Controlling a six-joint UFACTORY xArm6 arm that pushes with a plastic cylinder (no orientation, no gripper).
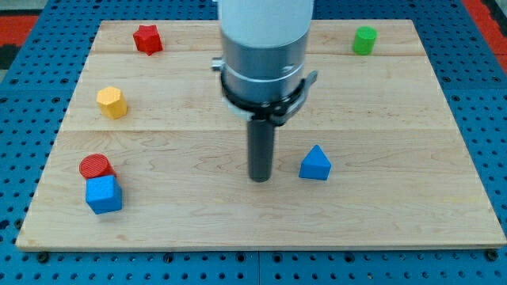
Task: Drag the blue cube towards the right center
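The blue cube (pixel 104 194) sits near the view's bottom left of the wooden board (pixel 380 214). A red cylinder (pixel 95 166) touches its top edge. My tip (pixel 261 179) is on the board at the centre, well to the right of the blue cube. A blue triangular block (pixel 315 164) lies a short way to the right of my tip, apart from it.
A yellow hexagonal block (pixel 112 102) lies at the left. A red star-shaped block (pixel 147 39) is at the top left. A green cylinder (pixel 364 39) is at the top right. Blue pegboard surrounds the board.
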